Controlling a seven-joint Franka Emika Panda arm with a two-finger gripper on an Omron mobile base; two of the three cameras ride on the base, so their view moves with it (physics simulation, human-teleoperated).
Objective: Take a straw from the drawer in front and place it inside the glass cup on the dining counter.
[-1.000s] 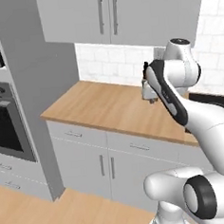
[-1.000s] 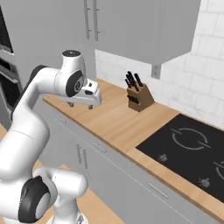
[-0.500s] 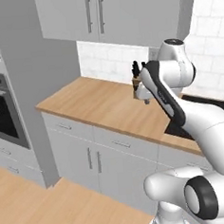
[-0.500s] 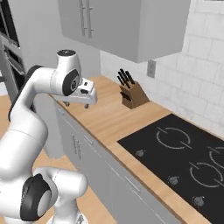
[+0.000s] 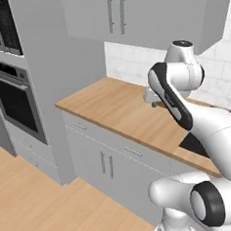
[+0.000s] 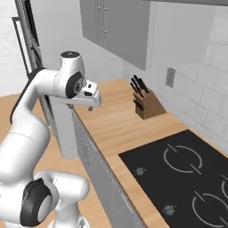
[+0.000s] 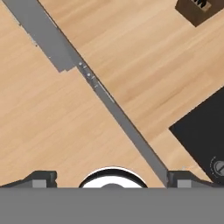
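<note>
We saw the arm (image 5: pixel 185 102) raised over a wood surface (image 5: pixel 117 112), with the hand (image 6: pixel 91 103) hanging just above that surface's front edge in the right base view. The hand's two fingertips (image 7: pixel 43 178) stood at the far corners of the hand view, spread as wide as they go, with nothing between them; the hand was open and empty.

In the left base view the surface ran from about 9 o'clock toward 4 o'clock of the picture, with grey cabinet fronts below it. A closed drawer (image 5: pixel 81 127) with a slim bar handle sat just under the surface's near end, and a second drawer front (image 5: pixel 135 152) lay further along toward 4 o'clock. Two tall doors (image 5: pixel 106 165) with upright handles stood beneath. At 9 o'clock an oven (image 5: pixel 16 103) was set into a tall grey unit, and upper cabinets (image 5: pixel 129 13) hung at 12 o'clock.

In the right base view a knife block (image 6: pixel 147 103) stood on the surface at about 3 o'clock from the hand, well apart from it, near the tiled wall (image 6: pixel 200 98). A black cooktop (image 6: pixel 178 173) lay at 4 o'clock.

The hand view looked straight down on the surface edge, a grey strip crossing from 11 to 5 o'clock, with the wood floor (image 7: pixel 39 113) on one side.

We could not see the straw, the cup or the dining island; every drawer front we saw was shut.
</note>
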